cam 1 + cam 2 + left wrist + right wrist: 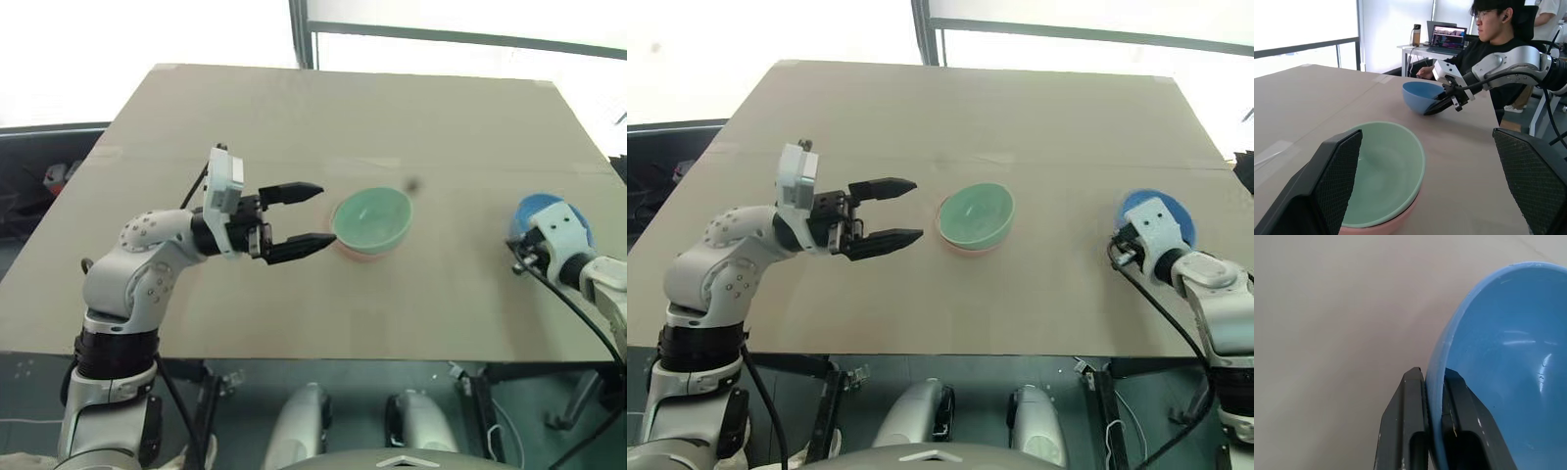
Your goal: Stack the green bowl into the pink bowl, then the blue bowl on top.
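- Head views, setting: a tan table [294,108] stands before bright windows, with a dark window post at 12 o'clock; its top is plain.
- Head views, the stack: the green bowl [372,217] sits already inside the pink bowl [361,255], of which a thin rim shows under it, near the middle of the table.
- Head views, left side: the left gripper [315,213] hangs at 9 o'clock from the stack, just beside it, fingers spread wide and holding nothing.
- Head views, right side: the blue bowl [1169,208] is well apart from the stack, at 3 o'clock from it, near the table's right edge; the right gripper [1127,245] is at the bowl's near-left rim.
- The relation that counts: I judge that the next move is to carry the blue bowl toward 9 o'clock over to the stack; the right arm is the nearer one and has it already.
- Left wrist view: the two open fingers [1337,181] frame the green bowl; beyond, the blue bowl is tilted, with the right gripper closed on its rim. A seated person [1488,44] and a laptop [1448,36] on a desk are behind. The laptop screen cannot be read.
- Right wrist view: the fingers [1410,421] are pressed together on the blue bowl's wall, one outside and one inside the rim.
- Writing: no brand, label or text can be read on any bowl.
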`<action>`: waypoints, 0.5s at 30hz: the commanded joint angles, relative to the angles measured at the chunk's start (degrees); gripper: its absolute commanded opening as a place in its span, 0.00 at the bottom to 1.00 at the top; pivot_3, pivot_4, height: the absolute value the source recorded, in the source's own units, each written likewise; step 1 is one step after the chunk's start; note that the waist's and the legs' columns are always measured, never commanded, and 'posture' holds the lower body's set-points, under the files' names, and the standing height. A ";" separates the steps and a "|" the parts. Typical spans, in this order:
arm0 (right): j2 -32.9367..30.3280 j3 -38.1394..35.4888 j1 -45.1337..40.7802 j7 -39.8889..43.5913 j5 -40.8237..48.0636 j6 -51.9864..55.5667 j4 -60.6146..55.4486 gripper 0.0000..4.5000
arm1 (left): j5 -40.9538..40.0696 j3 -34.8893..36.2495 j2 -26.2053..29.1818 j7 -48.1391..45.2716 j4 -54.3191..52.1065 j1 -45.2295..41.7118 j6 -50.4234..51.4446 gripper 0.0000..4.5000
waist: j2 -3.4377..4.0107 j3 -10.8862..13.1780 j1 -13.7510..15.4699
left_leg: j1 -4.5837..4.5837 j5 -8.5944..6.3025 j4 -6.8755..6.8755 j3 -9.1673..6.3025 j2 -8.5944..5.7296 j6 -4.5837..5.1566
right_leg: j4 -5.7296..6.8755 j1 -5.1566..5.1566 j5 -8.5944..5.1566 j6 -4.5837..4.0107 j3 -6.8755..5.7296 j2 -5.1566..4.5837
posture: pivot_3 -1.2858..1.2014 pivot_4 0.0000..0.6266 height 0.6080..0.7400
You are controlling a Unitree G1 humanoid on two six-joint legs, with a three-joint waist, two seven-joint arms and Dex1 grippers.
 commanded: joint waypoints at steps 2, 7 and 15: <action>2.80 2.29 -8.56 4.42 8.65 -0.61 -11.49 0.01 | -0.85 0.04 1.08 -1.49 -2.15 0.01 -1.34 1.00 | -0.01 -0.01 -0.18 | 0.02 0.00 -0.02 -0.05 0.03 -0.01 | 0.00 0.01 0.00 -0.01 -0.04 0.03 | 0.52 0.24 0.68; 6.25 10.95 -15.86 5.93 9.94 0.90 -13.45 0.01 | 0.53 0.20 2.28 -2.35 0.13 1.26 -2.34 1.00 | -0.07 -0.04 0.64 | -0.06 -0.01 0.01 -0.12 -0.07 0.01 | -0.04 0.01 0.00 -0.01 -0.11 -0.05 | 0.52 0.24 0.68; 9.27 21.84 -20.01 6.84 3.59 -2.76 -5.97 0.41 | 1.96 2.07 4.05 -1.70 0.98 6.60 -4.29 1.00 | -0.08 -0.04 0.62 | -0.07 -0.02 0.01 -0.13 -0.10 0.02 | -0.02 -0.02 0.00 -0.01 -0.16 -0.06 | 0.52 0.24 0.68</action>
